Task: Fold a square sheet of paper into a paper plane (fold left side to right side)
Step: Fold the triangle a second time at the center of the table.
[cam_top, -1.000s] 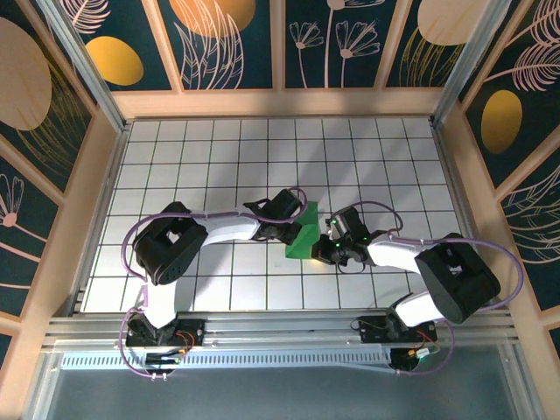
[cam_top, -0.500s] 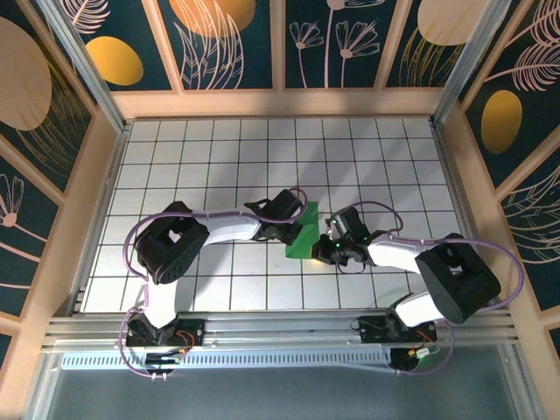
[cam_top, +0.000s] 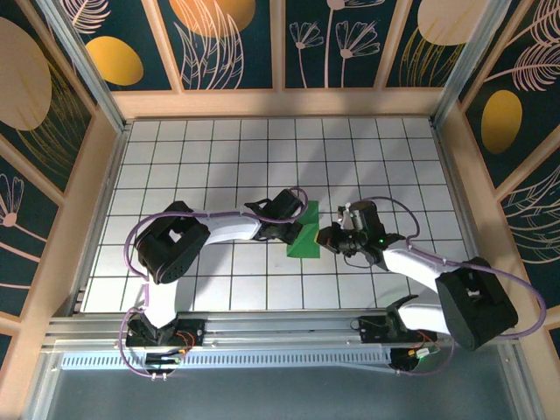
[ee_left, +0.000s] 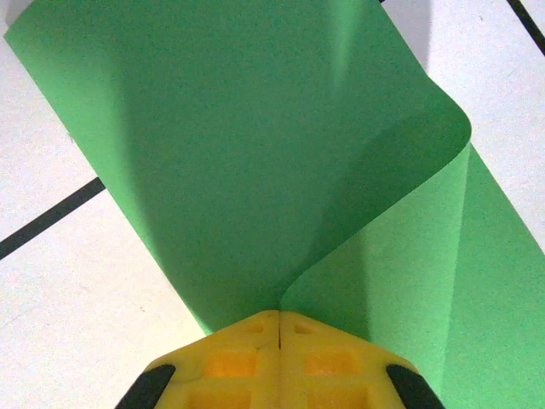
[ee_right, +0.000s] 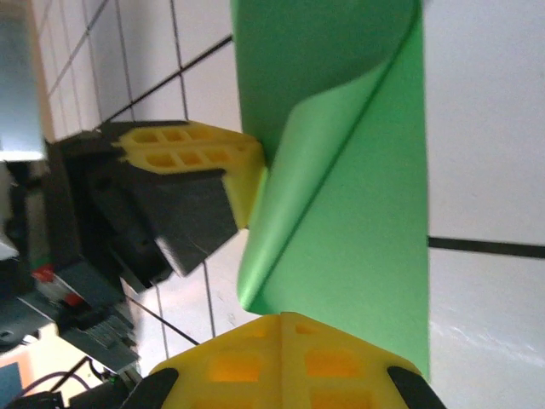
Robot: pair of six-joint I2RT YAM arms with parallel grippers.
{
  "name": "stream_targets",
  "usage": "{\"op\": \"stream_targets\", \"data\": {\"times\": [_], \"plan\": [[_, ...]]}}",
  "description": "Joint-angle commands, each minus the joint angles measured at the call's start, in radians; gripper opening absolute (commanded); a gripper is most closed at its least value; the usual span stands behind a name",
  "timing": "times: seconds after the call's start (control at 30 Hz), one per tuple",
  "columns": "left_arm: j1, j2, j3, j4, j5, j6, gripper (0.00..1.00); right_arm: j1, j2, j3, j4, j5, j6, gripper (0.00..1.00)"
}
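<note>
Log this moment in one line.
fold: not creased | square sheet of paper: one side lifted, curling over | left gripper: shut on lifted edge | right gripper: shut, tips at the sheet

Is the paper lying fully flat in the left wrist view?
No, one flap of the paper curls up off the layer below, its edge pinched in the shut left claw.

One square sheet of paper is sitting out there, bright green, a single sheet. Two arms are reaching in, the left arm and the right arm, each trailing one purple cable, so two cables. Two grippers are showing, the left gripper and the right gripper, each carrying two yellow fingers, four altogether. One white gridded table is lying under it all.
</note>
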Motion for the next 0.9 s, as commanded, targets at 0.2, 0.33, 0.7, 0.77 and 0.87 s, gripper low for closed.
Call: {"op": "stream_targets", "data": {"times": [0.2,0.33,0.7,0.77,0.87], "plan": [[0.006,0.040,-0.001,-0.022,0.012,0.020,0.00,0.024,0.176,0.057,0.212,-0.011,0.076,0.00],[0.006,0.041,-0.001,-0.022,0.013,0.020,0.00,0.030,0.223,0.077,0.247,-0.011,0.082,0.00],[0.006,0.044,0.003,-0.025,0.012,0.024,0.00,0.049,0.310,0.120,0.255,-0.013,0.073,0.00],[0.006,0.047,0.004,-0.025,0.014,0.023,0.00,0.052,0.320,0.123,0.251,-0.012,0.071,0.00],[0.006,0.047,0.005,-0.025,0.013,0.023,0.00,0.055,0.335,0.125,0.245,-0.005,0.066,0.00]]}}
